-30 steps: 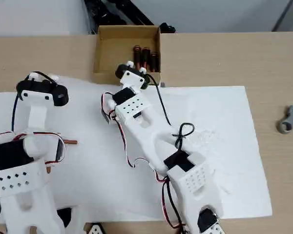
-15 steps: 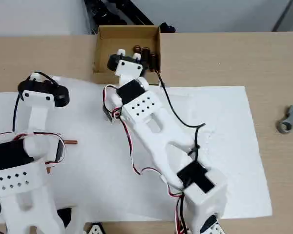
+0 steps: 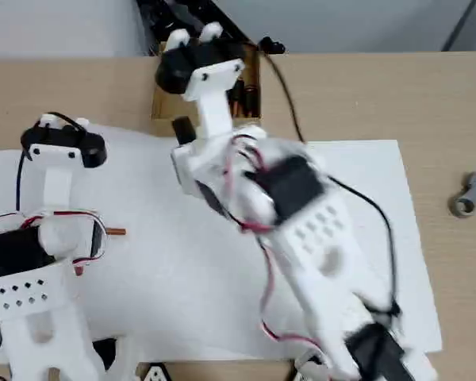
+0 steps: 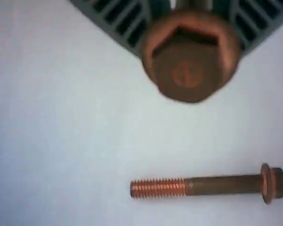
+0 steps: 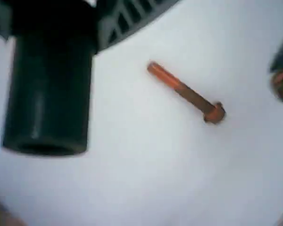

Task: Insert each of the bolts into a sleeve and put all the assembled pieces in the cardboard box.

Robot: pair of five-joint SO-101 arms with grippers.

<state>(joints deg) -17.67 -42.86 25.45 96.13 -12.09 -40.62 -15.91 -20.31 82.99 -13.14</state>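
The left arm (image 3: 40, 262) is folded close over its base. Its gripper (image 4: 188, 23) points down, jaws closed on a bolt (image 4: 188, 61) whose head faces the wrist. The right arm (image 3: 309, 230) stretches long and high from its base, slanting toward the left arm's side. Its gripper (image 5: 52, 19) clamps a sleeve (image 5: 47, 94), open end away from the wrist.

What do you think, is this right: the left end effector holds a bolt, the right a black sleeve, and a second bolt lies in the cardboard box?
One error: the second bolt lies on the white sheet, not in the cardboard box; the left wrist view shows it. The left end effector holds a bolt, the right end effector a black sleeve.
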